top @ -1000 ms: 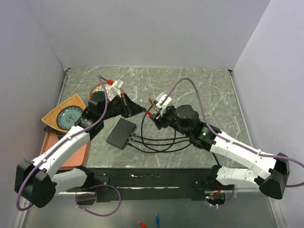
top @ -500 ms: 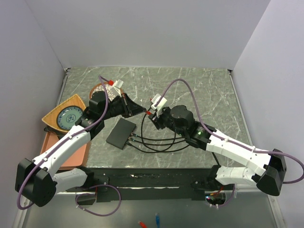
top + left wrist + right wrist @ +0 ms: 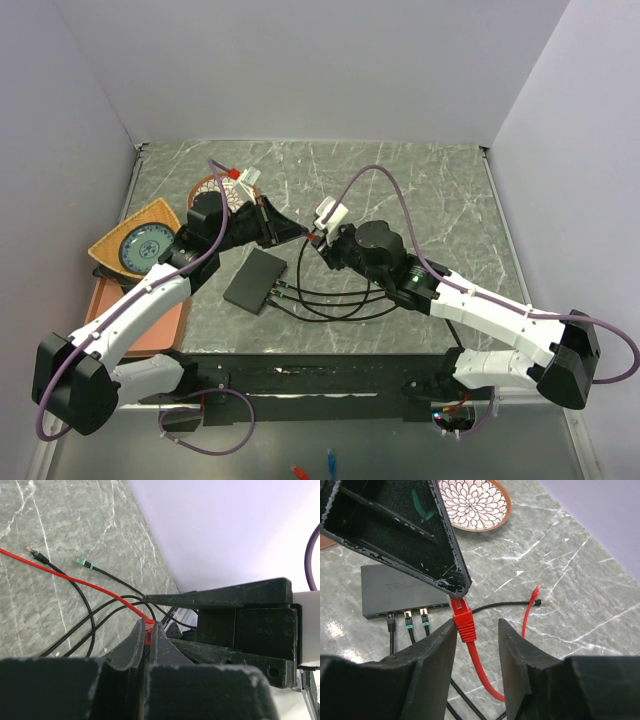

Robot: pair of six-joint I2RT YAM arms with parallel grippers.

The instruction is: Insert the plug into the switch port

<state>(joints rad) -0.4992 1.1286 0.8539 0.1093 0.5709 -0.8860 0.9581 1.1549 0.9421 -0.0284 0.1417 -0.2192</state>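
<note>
I saw the plug hanging between the right jaws, its long axis running along theirs, with the red cable trailing back toward that wrist; those jaws stood apart on either side of it, one just beside or touching the boot, not clamped; the left jaws were pressed together on the plug's upper end, directly above the right jaws' gap; so the plug was off the bench and carried by the left arm alone.

The switch lay flat beyond the right jaws and off to one side of them, beneath the left jaws, with its socket row turned toward the right arm; three black leads sat in neighbouring sockets; I saw the rest of the row too small and steeply, so I could not tell which sockets were free; I judged the right arm the better placed to push in along that edge.

Past the left jaws the patterned dish showed nothing in it; beside the left arm a three-cornered tray held a blue plate.
</note>
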